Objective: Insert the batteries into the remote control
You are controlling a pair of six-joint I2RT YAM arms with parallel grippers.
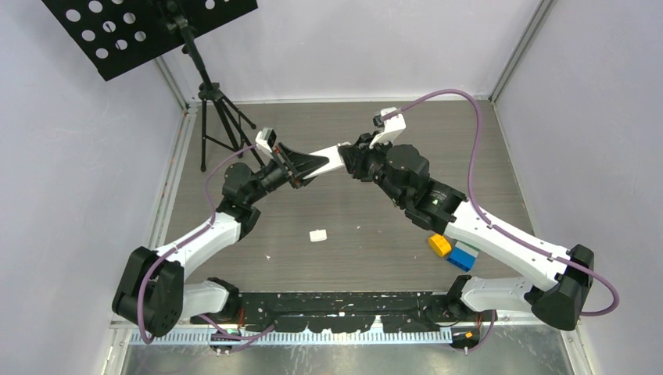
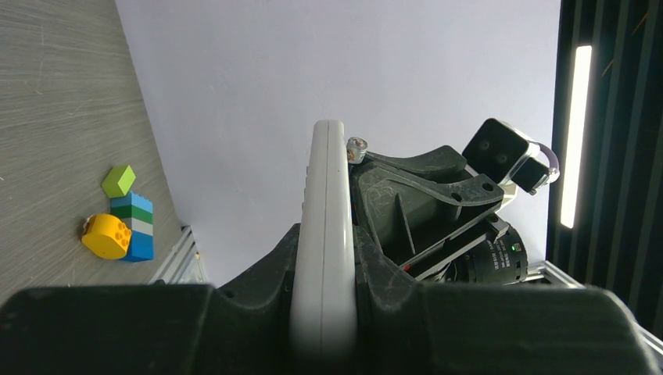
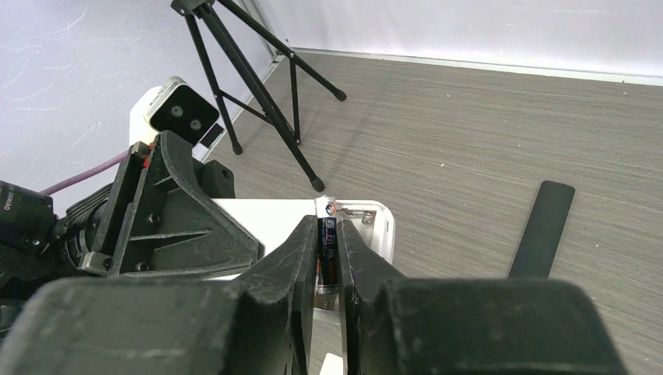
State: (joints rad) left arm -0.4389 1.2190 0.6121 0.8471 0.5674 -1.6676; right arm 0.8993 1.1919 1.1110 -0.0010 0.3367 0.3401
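Top view: your left claw (image 1: 315, 162) is gripping the white remote control (image 1: 338, 154) in the air, so your right claw (image 1: 361, 153) is meeting its end.
Left wrist: you are squeezing the remote edge-up, so it is not wobbling.
Right wrist: you are pinching a black battery (image 3: 326, 254), pointing it at the open slot (image 3: 371, 226).

Smooth plastic remote (image 2: 324, 234), glossy battery (image 3: 327, 251), matt woodgrain table (image 1: 375, 262)

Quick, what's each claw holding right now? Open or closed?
Left claw: closed, holding the white remote.
Right claw: closed, holding a battery at the remote's end.
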